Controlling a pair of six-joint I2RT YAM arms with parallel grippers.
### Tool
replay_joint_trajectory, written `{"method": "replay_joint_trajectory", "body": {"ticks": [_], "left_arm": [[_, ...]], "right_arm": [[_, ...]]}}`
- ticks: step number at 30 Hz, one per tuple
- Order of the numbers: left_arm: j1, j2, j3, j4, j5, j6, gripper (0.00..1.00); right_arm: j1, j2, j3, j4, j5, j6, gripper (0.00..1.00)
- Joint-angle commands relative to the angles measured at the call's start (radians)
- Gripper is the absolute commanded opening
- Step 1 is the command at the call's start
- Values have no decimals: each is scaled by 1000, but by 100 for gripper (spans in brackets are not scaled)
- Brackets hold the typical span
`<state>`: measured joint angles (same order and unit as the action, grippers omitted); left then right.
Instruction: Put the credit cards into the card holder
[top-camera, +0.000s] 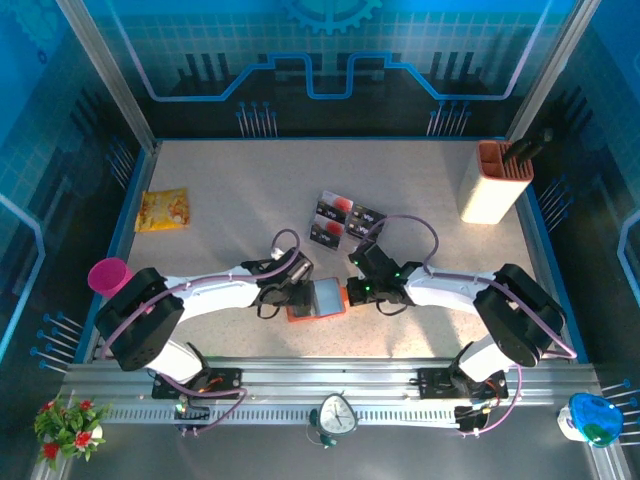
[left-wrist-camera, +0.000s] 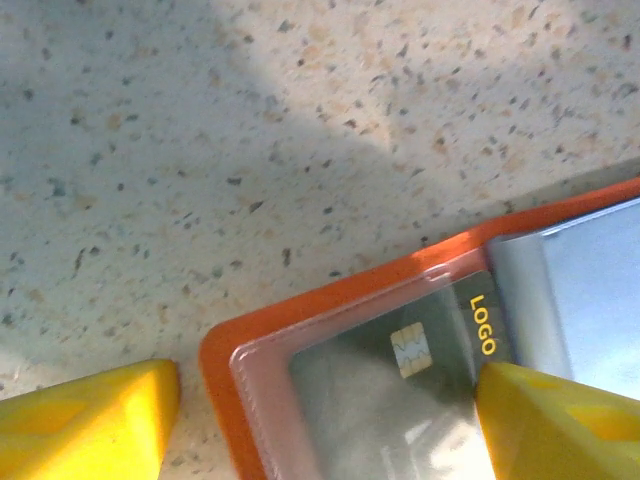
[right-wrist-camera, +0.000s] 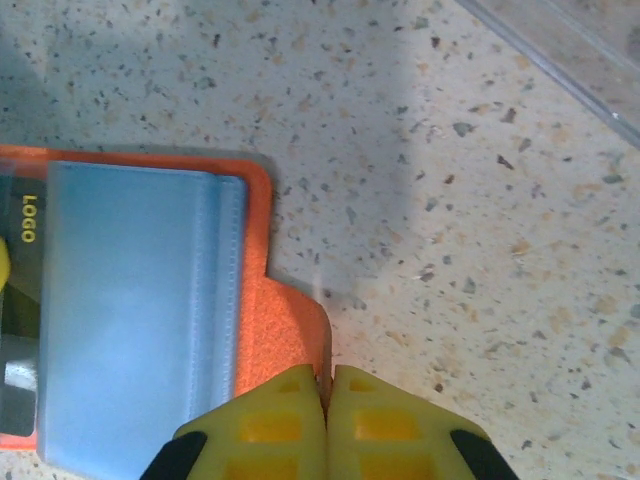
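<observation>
**Wallet open, spare cards waiting beyond**

Nearest the arm bases: small orange-red folding card holder (top-camera: 318, 298), lying open between both grippers, dark chip card (left-wrist-camera: 410, 350) already behind its clear pocket. Left gripper (left-wrist-camera: 320, 400) spread wide over its corner, empty. Right gripper (right-wrist-camera: 327, 385) closed tight at the clasp tab. Farther back, slightly right: loose black-and-red credit cards (top-camera: 338, 218), nearer the right arm.

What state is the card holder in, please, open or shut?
Open: the card holder lies spread flat, inner pockets showing, a credit card inside.
</observation>
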<state>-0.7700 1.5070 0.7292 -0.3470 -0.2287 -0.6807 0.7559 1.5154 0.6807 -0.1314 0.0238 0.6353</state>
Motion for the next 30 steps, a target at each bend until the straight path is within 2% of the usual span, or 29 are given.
{"method": "replay_joint_trajectory", "body": {"ticks": [1,15,30], "left_arm": [[-6,-34,-14,-61,-1,-10,79],[-7,-105,69,-79,43,0,80],[-42,51,132,-58,45,4,80]], "right_arm": [[-12,-27,-16,-21,20,19,0],[5,-68,-41,-4,4,56,0],[16,-55,-50,15,9,70,0]]}}
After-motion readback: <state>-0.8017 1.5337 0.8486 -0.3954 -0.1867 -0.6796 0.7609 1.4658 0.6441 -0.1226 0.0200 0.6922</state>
